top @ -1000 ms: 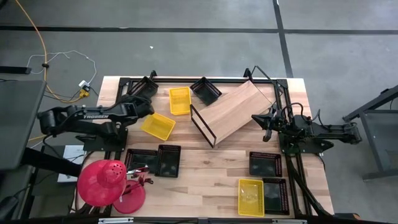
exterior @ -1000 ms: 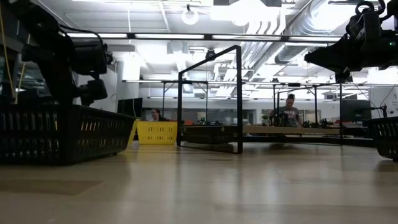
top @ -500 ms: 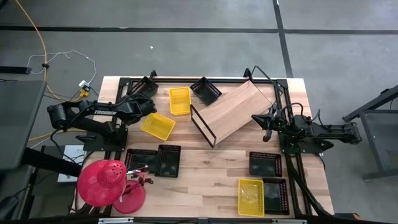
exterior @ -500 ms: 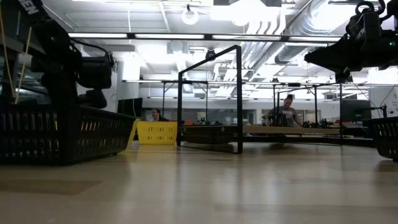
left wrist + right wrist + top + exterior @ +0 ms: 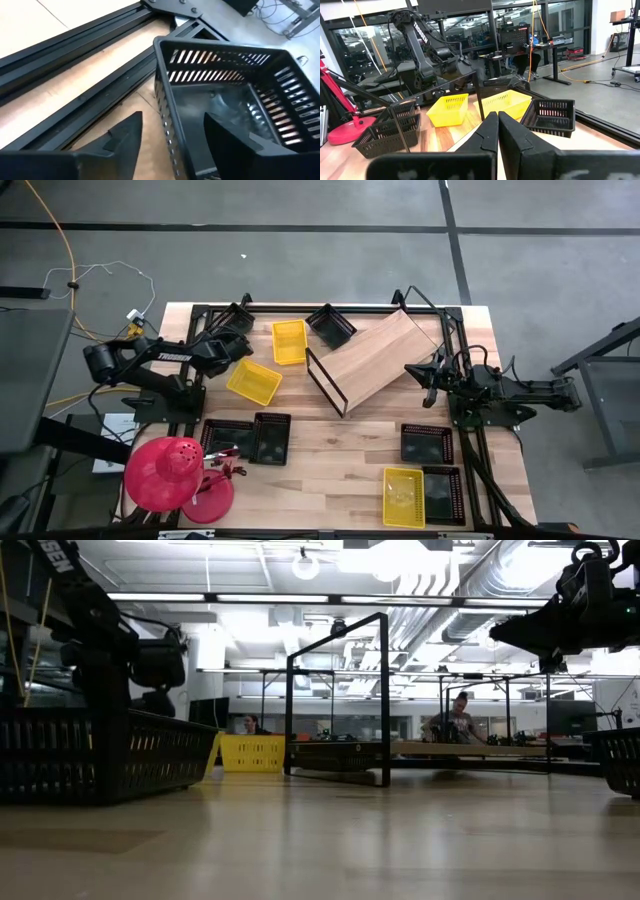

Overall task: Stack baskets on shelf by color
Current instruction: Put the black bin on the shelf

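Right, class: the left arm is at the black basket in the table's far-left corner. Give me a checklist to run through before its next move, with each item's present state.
1. Left hand astride the black basket wall, one finger inside and one outside: ok.
2. Fingers closed on that wall: not ok, gaps show on both sides.
3. Basket empty: ok, nothing shows inside it.
4. Shelf board free to take baskets: ok, nothing lies on it.
5. Right hand out of the way: ok, shut and parked by the shelf's right end.
6. Path from corner to shelf: cannot tell; two yellow baskets lie between.
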Available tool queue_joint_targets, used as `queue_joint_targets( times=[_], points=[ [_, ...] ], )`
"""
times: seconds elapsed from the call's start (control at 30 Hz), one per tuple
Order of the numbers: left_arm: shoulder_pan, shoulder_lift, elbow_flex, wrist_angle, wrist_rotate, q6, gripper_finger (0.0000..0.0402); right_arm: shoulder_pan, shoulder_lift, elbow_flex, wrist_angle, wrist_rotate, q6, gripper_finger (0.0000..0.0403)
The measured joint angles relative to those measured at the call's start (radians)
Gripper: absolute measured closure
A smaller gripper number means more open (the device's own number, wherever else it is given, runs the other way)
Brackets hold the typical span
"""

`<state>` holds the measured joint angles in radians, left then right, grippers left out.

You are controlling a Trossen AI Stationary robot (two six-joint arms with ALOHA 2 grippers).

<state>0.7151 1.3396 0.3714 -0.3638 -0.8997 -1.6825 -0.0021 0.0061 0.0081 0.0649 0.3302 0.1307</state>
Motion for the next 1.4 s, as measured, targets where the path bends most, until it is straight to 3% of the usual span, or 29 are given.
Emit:
queue_joint_targets(
  times=[0.2,0.3,0.37,0.53,0.77,0.87,0.97,1.1,1.2,1.4],
  points=[
    [0.004,0.005,0.0,-0.005,0.003,0.032,0.0311,0.0,0.0,0.0,0.0,0.0,0.0,0.0402],
    [-0.009,-0.005,0.0,-0.009,-0.027,0.083,0.0373,0.0,0.0,0.0,0.0,0.0,0.0,0.0402],
    [-0.026,-0.024,0.0,-0.017,-0.062,0.096,0.0393,0.0,0.0,0.0,0.0,0.0,0.0,0.0402],
    [-0.038,-0.113,0.0,-0.039,-0.108,0.105,0.0397,0.0,0.0,0.0,0.0,0.0,0.0,0.0402],
    [-0.061,-0.302,0.027,-0.026,-0.17,0.245,0.04,0.0,0.0,0.0,0.0,0.0,0.0,0.0402],
    [-0.082,-0.378,0.058,0.019,-0.192,0.4,0.0401,0.0,0.0,0.0,0.0,0.0,0.0,0.0402],
    [-0.108,-0.425,0.075,0.169,-0.191,0.637,0.0401,0.0,0.0,0.0,0.0,0.0,0.0,0.0402],
    [-0.142,-0.426,0.077,0.461,-0.107,0.963,0.0401,0.0,0.0,0.0,0.0,0.0,0.0,0.0402],
    [-0.157,-0.39,0.078,0.62,-0.029,1.101,0.0401,0.0,0.0,0.0,0.0,0.0,0.0,0.0402],
    [-0.182,-0.262,0.141,0.635,0.089,1.199,0.0401,0.0,0.0,0.0,0.0,0.0,0.0,0.0402]
  ],
)
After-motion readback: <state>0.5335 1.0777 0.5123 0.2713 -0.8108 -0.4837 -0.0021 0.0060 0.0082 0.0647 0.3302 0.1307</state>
